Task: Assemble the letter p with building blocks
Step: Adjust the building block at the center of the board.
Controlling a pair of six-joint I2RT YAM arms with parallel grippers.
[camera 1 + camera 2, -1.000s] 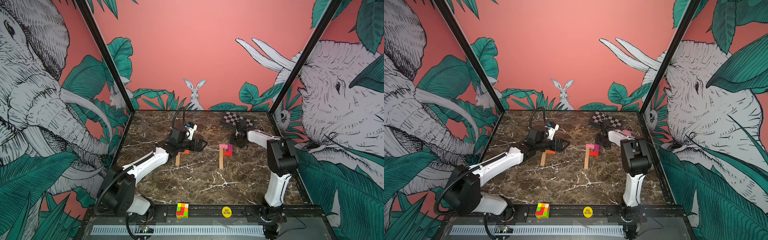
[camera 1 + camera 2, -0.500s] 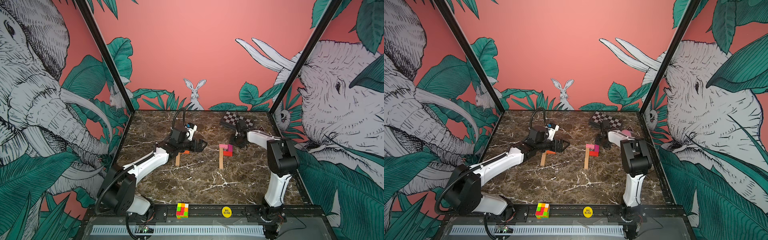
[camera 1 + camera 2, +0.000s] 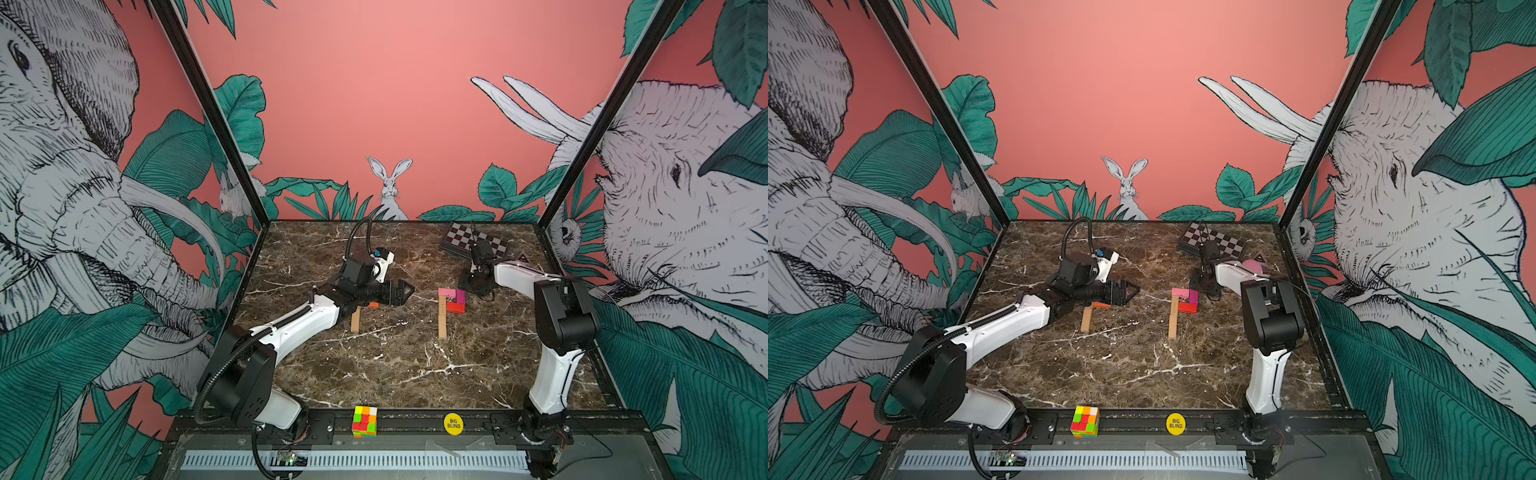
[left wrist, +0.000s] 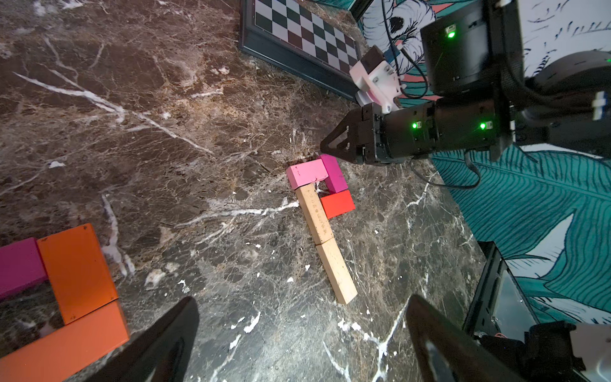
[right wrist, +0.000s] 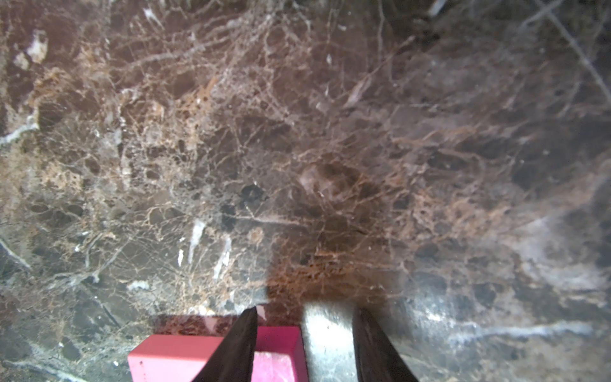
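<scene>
Letter judged nearly complete on the surface point(image 3: 395, 374): tan stem point(image 4: 325, 244) is capped by a pink block point(image 4: 305, 173); the loop is closed by a magenta block point(image 4: 334, 173) and a red block point(image 4: 337, 203). Right end effector point(image 4: 327, 147) is seen part-open at the magenta block, nothing gripped; left end effector point(image 3: 405, 291) is spread wide, empty, near orange blocks point(image 4: 77, 271); only squaring-up seems left.

Two tan planks point(image 4: 325, 244) lie flat, end to end; pink block point(image 4: 305, 173), magenta block point(image 4: 334, 173) and red block point(image 4: 337, 204) close a loop beside one end.
</scene>
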